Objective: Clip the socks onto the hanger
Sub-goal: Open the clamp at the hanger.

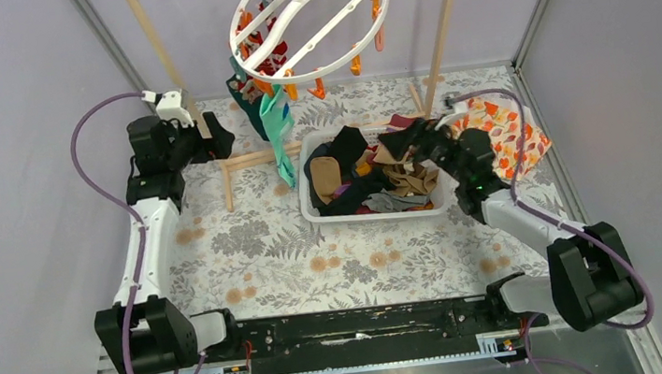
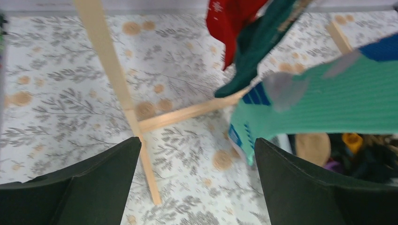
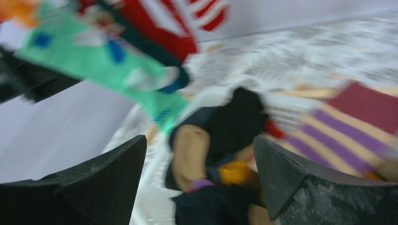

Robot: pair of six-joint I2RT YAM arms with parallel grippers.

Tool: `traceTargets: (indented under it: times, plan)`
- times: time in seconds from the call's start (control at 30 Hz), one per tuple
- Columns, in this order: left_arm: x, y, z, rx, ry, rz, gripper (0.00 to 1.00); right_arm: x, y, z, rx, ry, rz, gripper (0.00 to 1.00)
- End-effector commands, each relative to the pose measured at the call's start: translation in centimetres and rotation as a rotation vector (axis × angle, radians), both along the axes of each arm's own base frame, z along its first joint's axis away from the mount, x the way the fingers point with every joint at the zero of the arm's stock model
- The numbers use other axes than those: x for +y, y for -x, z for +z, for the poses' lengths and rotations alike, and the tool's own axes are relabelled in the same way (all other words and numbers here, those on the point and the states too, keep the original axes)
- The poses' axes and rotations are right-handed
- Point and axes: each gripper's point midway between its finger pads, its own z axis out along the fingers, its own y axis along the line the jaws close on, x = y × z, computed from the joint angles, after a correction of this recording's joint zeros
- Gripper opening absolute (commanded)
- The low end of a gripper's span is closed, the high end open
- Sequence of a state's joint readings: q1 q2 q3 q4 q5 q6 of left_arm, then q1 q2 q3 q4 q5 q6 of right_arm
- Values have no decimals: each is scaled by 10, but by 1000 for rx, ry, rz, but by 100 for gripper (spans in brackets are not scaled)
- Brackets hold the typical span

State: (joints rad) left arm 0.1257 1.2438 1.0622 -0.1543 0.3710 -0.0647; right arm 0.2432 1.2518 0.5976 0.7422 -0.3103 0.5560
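The white ring hanger (image 1: 313, 20) with orange clips hangs tilted at the top centre. Red-and-white, dark teal and light teal socks (image 1: 277, 123) hang clipped on its left side. More socks (image 1: 373, 177) of tan, black and maroon lie heaped in the white basket (image 1: 313, 210). My left gripper (image 1: 220, 136) is open and empty, left of the hanging socks; the left wrist view shows the teal sock (image 2: 328, 101) beyond its right finger. My right gripper (image 1: 402, 141) is open and empty, just above the sock heap (image 3: 225, 150) at the basket's right end.
A wooden pole frame (image 1: 163, 51) stands round the hanger, with a base bar (image 1: 253, 158) on the floral table cover. An orange-and-white patterned cloth (image 1: 505, 134) lies right of the basket. Grey walls close in both sides.
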Motion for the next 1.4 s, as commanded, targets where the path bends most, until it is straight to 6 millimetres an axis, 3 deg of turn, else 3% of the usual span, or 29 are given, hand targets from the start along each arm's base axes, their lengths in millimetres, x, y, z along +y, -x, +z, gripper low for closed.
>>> traceTargets:
  times: [0.0,0.17,0.3,0.47,0.6,0.87,1.17,1.37]
  plan:
    - [-23,36,9,145,87,-99,99,79,31,85,-325,-26,238,90]
    - [-37,43,31,186,169,-144,99,130,31,102,-461,10,228,82]
    - [-39,45,40,207,184,-150,99,158,27,119,-561,18,183,72]
    - [-44,50,45,206,200,-176,98,170,11,137,-632,33,50,61]
    - [-47,52,53,194,202,-192,95,183,9,154,-728,39,1,52]
    - [-47,55,53,190,189,-205,93,204,-11,171,-800,104,-94,47]
    - [-49,58,58,177,185,-219,92,219,-26,178,-846,152,-129,41]
    - [-52,59,60,176,197,-233,92,220,-19,180,-881,191,-141,26]
